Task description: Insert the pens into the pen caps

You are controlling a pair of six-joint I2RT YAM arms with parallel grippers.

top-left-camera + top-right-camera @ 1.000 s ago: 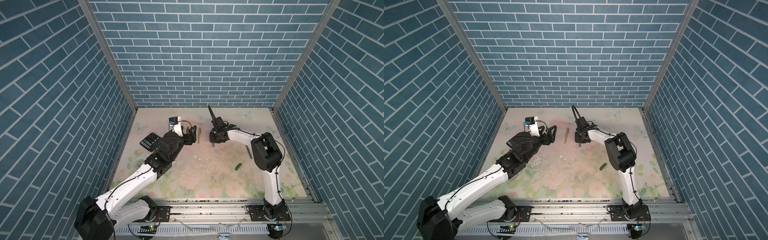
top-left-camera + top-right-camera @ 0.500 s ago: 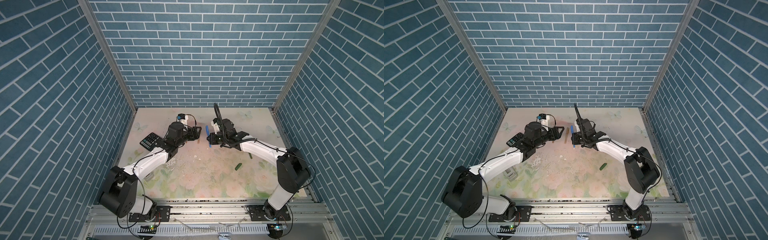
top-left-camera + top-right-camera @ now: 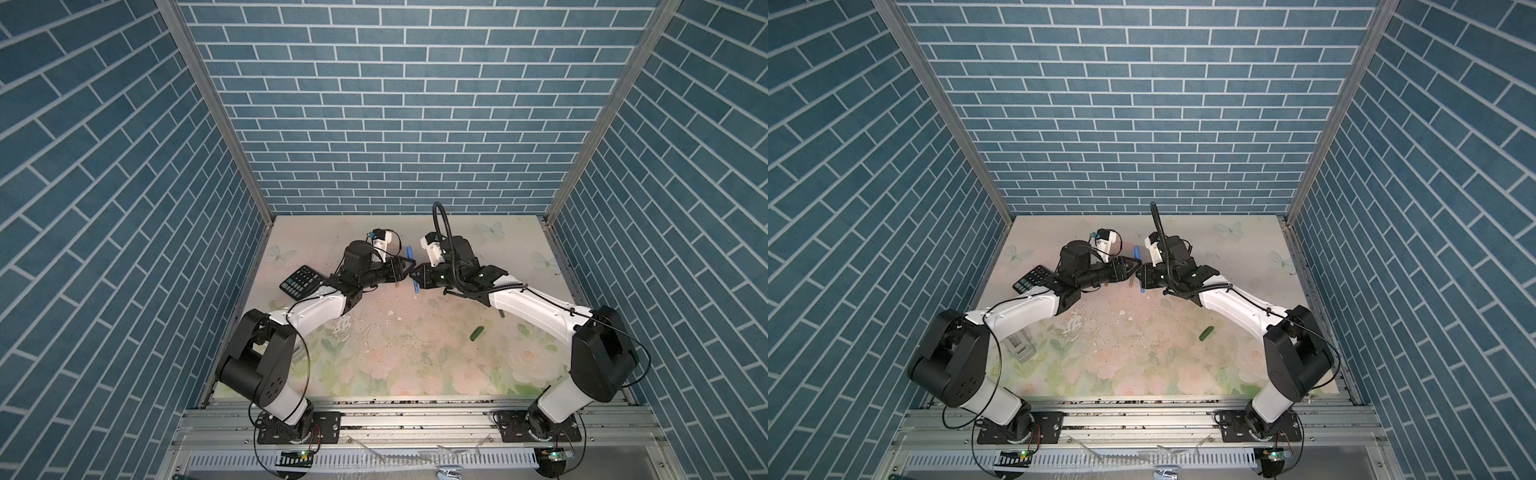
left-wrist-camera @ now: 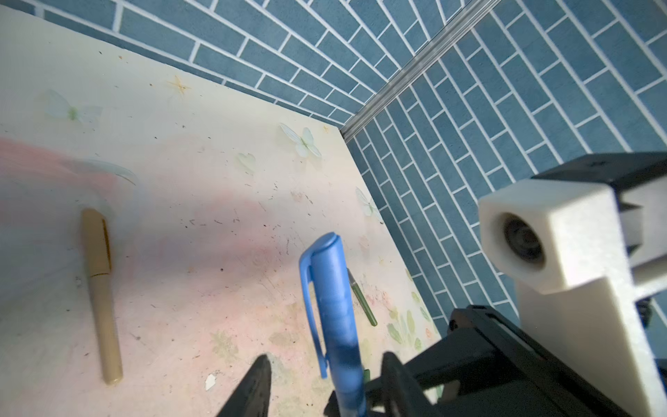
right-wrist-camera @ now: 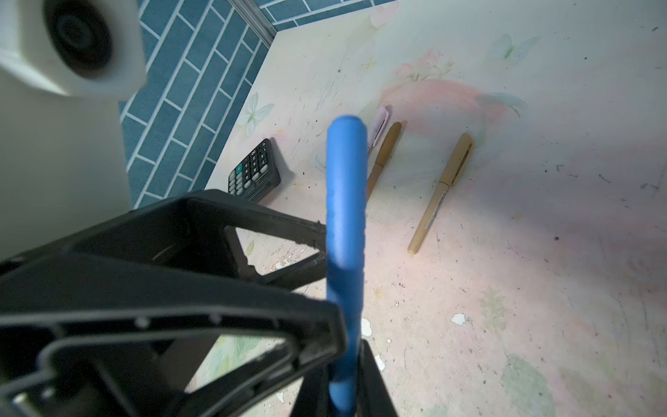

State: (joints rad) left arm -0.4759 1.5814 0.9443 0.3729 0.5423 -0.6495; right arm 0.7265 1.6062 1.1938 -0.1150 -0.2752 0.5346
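midway between the side walls (image 3: pixel 124 249) — blue pen (image 3: pixel 409 252) aloft

Both the left arm (image 3: pixel 309 311) and right arm (image 3: pixel 536 308) have white link shells and black joint housings, with thin black cables looping alongside. A ribbed black hose (image 3: pixel 434 218) arches over the right wrist. Each wrist camera (image 4: pixel 548 238) sits in a boxy white housing. The left gripper (image 3: pixel 409 269) has black fingers (image 5: pixel 274 220) built as open triangular frames.
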